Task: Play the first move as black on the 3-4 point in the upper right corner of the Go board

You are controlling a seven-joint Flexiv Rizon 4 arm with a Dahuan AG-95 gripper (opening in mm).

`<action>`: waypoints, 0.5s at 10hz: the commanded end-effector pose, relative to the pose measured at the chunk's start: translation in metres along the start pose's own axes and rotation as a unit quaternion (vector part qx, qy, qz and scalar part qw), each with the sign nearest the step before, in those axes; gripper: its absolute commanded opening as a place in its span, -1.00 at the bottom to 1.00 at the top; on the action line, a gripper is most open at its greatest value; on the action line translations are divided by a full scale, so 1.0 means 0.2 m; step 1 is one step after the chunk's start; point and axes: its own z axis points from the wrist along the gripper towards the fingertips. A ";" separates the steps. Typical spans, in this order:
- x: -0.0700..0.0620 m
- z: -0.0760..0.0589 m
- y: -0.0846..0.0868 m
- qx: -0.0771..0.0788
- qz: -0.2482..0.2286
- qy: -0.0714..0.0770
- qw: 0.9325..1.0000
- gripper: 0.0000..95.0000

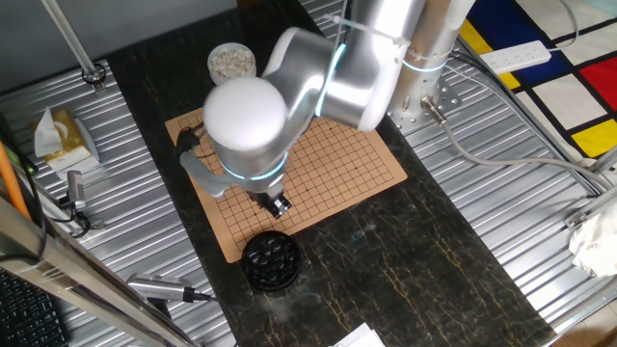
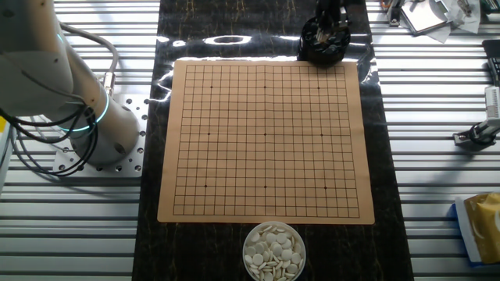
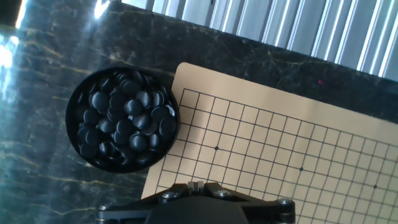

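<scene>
The gripper (image 1: 279, 204) hovers over the board (image 2: 266, 140) beside the bowl (image 3: 122, 118) of black stones (image 3: 127, 121), jaws closed, perhaps on a stone; next, likely descend and place it.

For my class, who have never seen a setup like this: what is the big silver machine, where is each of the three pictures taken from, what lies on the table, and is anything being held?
The silver machine is a robot arm bolted beside a dark table. Two pictures come from fixed cameras on different sides of the table. The third comes from a camera on the arm's hand, looking down along its fingers.

On the table lies a tan Go board, with no stones on the parts that show. At one end stands a bowl of black stones, at the other a bowl of white stones.

The pincer hangs over the board's edge near the black stones. Its fingertips are together, but I cannot tell whether the closed pincer holds a stone.
</scene>
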 end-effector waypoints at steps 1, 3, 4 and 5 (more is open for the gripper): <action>0.01 0.00 0.00 -0.068 -0.029 -0.017 0.997 -1.00; 0.01 0.00 0.00 -0.080 -0.028 -0.011 0.996 -1.00; 0.01 0.00 0.00 -0.080 -0.015 -0.008 0.997 -1.00; 0.01 0.00 0.00 -0.078 -0.008 -0.007 0.997 -1.00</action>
